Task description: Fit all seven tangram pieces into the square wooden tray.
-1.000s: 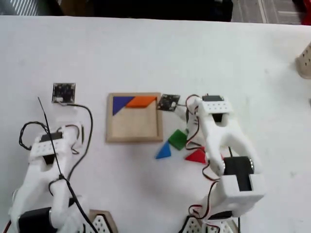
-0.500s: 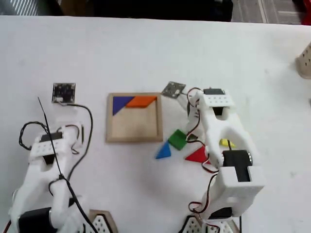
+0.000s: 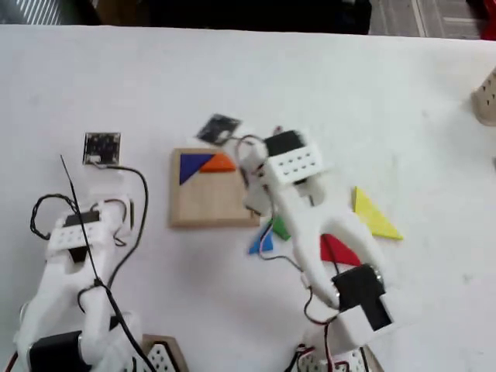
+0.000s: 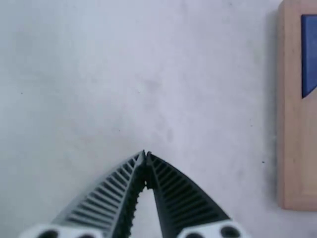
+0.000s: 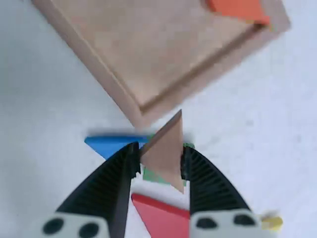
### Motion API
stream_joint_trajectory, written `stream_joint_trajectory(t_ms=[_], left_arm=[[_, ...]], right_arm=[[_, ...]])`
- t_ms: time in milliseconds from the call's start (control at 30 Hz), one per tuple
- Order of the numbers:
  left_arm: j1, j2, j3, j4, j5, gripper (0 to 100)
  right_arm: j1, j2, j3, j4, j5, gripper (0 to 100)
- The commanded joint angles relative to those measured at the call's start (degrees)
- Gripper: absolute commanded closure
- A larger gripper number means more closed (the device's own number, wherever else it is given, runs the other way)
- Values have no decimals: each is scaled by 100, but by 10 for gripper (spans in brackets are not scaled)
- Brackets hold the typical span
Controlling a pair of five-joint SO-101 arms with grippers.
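The right gripper [image 5: 159,151] has been swung within the last second from beside the loose pieces toward the tray [image 5: 124,106]. A tan triangular piece [image 5: 167,144] is pinched between its ribbed black jaws, with one tip held just off the tray's near corner. A placement is judged to be in hand, as the piece has yet to be lowered into the bare recess. By that swing a yellow triangle [image 3: 376,213] has been uncovered on the table [image 3: 155,77], beyond the arm from the tray. The left gripper [image 4: 145,159] has not been moved. Its toothed fingers are pressed together on nothing, over bare table beside the tray's rim.

The tray is made of pale, matt wood, with a raised rim and a flat square floor. A blue piece [image 3: 194,164] and an orange piece [image 3: 222,163] are seated along its far side. The pieces are thin, flat, sharp-cornered and smoothly painted. A blue triangle [image 3: 260,244], a green piece [image 3: 279,229] and a red triangle [image 3: 339,251] are left close together just outside the tray's corner.
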Motion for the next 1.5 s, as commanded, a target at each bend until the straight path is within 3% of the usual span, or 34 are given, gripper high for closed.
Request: stream_joint_trajectory(t_ms=[0,367,600,900,1000,1067,1300,1467], left_arm=[[48,-154,-53,-123,-44,976],[48,-154,-53,-123,-44,976],[48,-154,-53,-123,-44,976],[40,-154,-53,-123,-44,976],[48,-154,-35,-123,-44,976],[66,-154,-35,-123,-44,976],[233,-180,-26,-88,-44,976],[224,-189,-26,-70,-44,976]], right_arm=[[-558,-215,-211,-629,-44,981],[-1165,1473,-545,-2149,-70,956],[-989,1719,-1442,-1138,-404,701],[-453,418,-1705,822,-818,697],[22,-268,-1064,1095,-879,699],[356,-708,-158,690,-1143,732],[1499,-2607,2716,-1341,-2031,989],[2501,-3811,4185,-1789,-2110,940]])
